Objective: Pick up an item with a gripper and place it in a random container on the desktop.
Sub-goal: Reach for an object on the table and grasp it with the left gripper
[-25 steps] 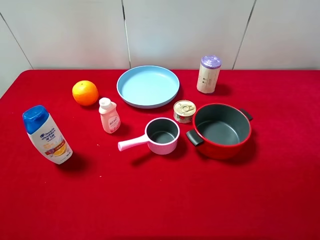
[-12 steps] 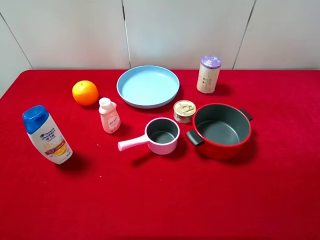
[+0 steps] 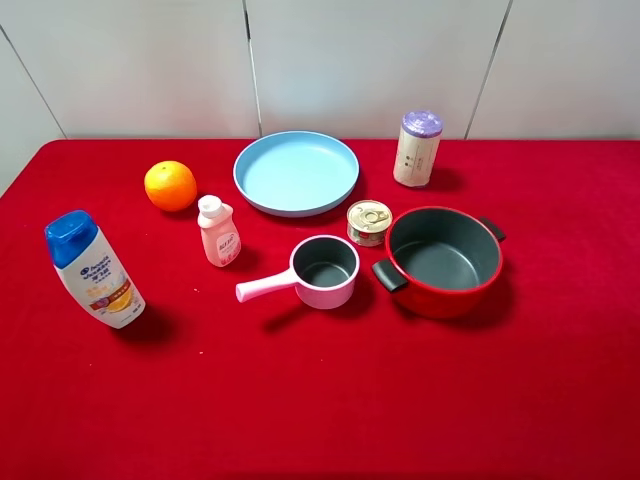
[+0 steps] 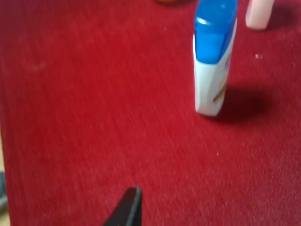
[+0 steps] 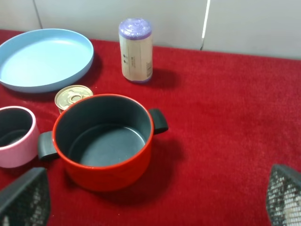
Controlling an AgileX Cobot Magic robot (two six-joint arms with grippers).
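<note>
The tall white shampoo bottle (image 3: 92, 268) with a blue cap and orange-yellow label stands upright at the left of the red table. It also shows in the left wrist view (image 4: 214, 61), well ahead of the left gripper. Only one black fingertip (image 4: 128, 209) of that gripper shows, high over the cloth. The red pot (image 3: 443, 260), grey inside with two black handles, stands empty at the right. In the right wrist view the pot (image 5: 104, 141) lies ahead of my right gripper (image 5: 155, 200), which is open and empty. Neither gripper shows in the exterior high view.
An orange (image 3: 170, 185), a small pink-white bottle (image 3: 218, 231), a light blue plate (image 3: 296, 172), a pink saucepan (image 3: 318, 271), a small tin can (image 3: 369, 221) and a purple-lidded cylinder (image 3: 417, 148) stand between the shampoo bottle and the pot. A white wall runs behind the table.
</note>
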